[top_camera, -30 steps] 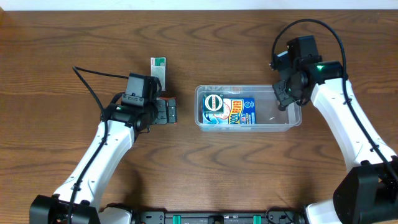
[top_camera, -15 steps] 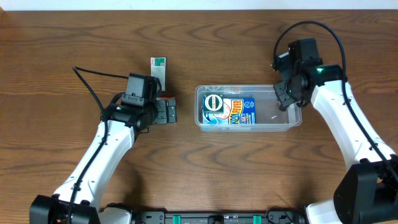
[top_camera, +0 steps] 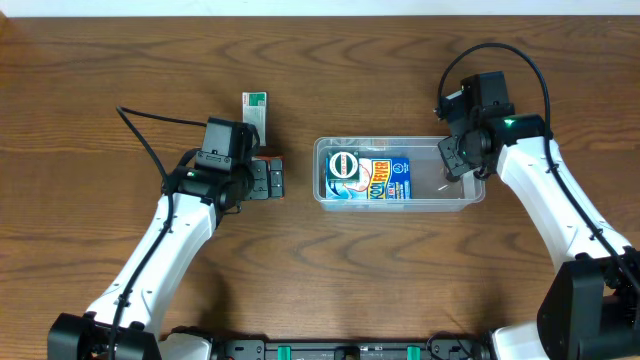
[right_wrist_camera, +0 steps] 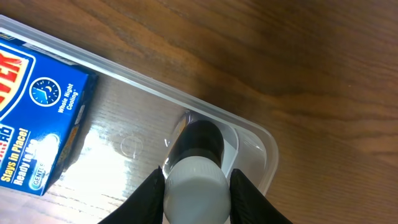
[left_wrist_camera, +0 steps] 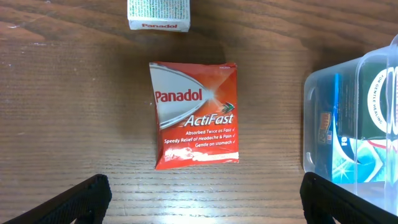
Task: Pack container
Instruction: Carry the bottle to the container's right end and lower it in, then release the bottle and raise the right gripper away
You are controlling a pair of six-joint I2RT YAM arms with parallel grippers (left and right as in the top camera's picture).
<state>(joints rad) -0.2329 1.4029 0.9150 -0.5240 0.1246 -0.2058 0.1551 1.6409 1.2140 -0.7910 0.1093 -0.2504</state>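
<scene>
The clear container (top_camera: 452, 187) lies at centre right, with a blue packet (top_camera: 386, 178) and a round teal-labelled item (top_camera: 344, 166) in its left half. My right gripper (top_camera: 456, 160) hovers over its right end, shut on a small dark bottle with a white cap (right_wrist_camera: 196, 177). The bottle points down into the container's rounded corner (right_wrist_camera: 264, 146). My left gripper (top_camera: 270, 180) stands open above a red Panadol packet (left_wrist_camera: 196, 115) that lies flat on the table, just left of the container (left_wrist_camera: 348, 124). Its fingers (left_wrist_camera: 81, 200) are wide apart and hold nothing.
A small white and green box (top_camera: 254, 108) lies on the table beyond the red packet, and its edge shows at the top of the left wrist view (left_wrist_camera: 159, 14). The blue packet (right_wrist_camera: 37, 112) fills the container's left part, next to the bottle.
My right gripper has shifted slightly toward the near side with the bottle still in it. The left arm has not moved.
</scene>
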